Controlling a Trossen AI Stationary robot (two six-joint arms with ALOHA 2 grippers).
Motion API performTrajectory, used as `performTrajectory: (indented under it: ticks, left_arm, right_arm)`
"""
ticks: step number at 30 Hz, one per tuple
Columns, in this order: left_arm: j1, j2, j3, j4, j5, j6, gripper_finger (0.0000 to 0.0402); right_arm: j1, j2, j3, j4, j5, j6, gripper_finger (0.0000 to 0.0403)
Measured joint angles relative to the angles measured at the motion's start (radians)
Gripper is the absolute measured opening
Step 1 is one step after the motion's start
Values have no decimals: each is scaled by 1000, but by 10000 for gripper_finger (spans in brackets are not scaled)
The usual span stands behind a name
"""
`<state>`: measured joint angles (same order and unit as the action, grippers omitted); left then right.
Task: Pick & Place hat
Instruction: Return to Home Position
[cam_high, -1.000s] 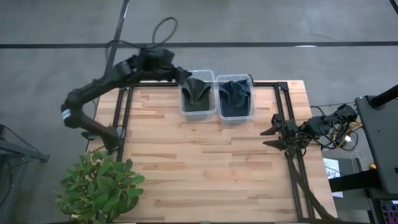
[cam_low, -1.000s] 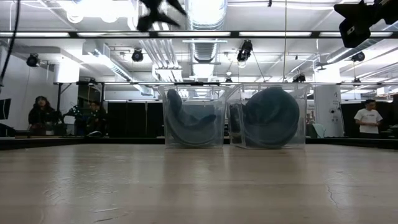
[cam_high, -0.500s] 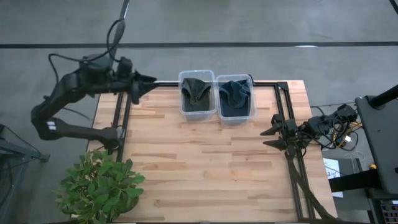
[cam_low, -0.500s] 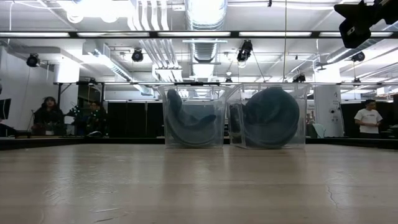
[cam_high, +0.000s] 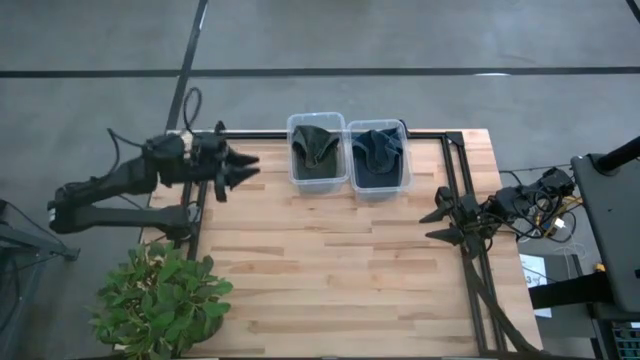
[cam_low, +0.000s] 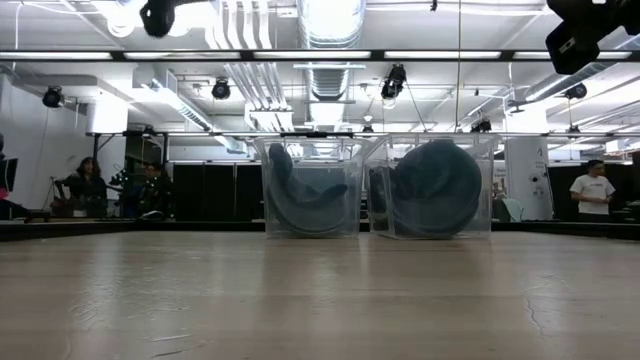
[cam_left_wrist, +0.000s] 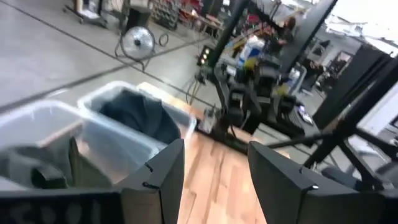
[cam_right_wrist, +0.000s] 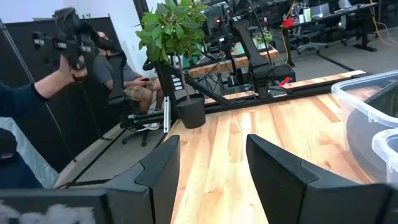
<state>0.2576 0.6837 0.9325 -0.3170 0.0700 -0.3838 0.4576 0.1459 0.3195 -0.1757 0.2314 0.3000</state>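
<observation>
The gray cap sits in the left bin (cam_high: 292, 152), the blue cap (cam_high: 376, 150) in the right bin (cam_high: 407, 160), so sorting looks done. The left arm (cam_high: 130, 180) hangs at the table's (cam_high: 330, 270) left edge, jaws wide, empty, clear of the bins; the right arm (cam_high: 500, 210) waits opposite, jaws spread, empty.

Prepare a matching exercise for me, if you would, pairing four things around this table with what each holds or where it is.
Things:
1. left bin
2. right bin
3. left claw
4. plant

Descriptions:
A. holds the blue cap
B. holds the dark gray cap
C. stands at the table's corner on the left arm's side, far from the bins
D. open, above the table's left edge

Pairs: 1-B, 2-A, 3-D, 4-C.

Not in the exercise: the right claw is open at the table's right edge.
</observation>
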Motion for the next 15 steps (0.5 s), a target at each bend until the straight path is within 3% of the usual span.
performTrajectory:
  ticks: [4, 10, 15]
  left_arm:
    - [-50, -47, -125, 66, -1, -14, 170]
    - [-119, -165, -290, 307, -4, 38, 170]
    - [-133, -295, -378, 290, -37, 24, 170]
  right_arm:
    - [0, -1, 0, 0, 0, 4, 178]
    - [0, -9, 0, 2, -5, 39, 180]
    - [0, -38, 0, 8, -6, 25, 180]
